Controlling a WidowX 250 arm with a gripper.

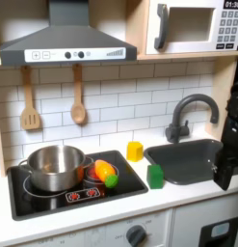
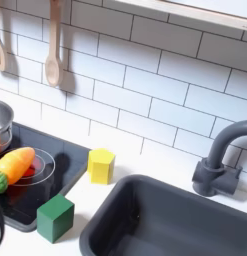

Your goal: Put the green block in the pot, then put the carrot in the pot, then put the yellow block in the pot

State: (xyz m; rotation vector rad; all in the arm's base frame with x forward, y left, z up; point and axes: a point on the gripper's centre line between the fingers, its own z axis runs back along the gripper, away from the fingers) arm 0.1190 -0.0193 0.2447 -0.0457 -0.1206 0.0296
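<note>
1. The arm (image 1: 229,135) stood upright at the first exterior view's right edge, over the sink (image 1: 188,154), well apart from the pot (image 1: 53,166).
2. Gripper: cut off by the frame edge, so I couldn't tell whether the jaws were spread or pressed together.
3. The pot sat on the stovetop (image 1: 77,198).
4. The carrot (image 1: 104,173) lay just right of the pot on the stovetop.
5. The green block (image 1: 155,176) sat right of the carrot, between stovetop and sink.
6. The yellow block (image 1: 135,150) sat behind the green block.
</note>
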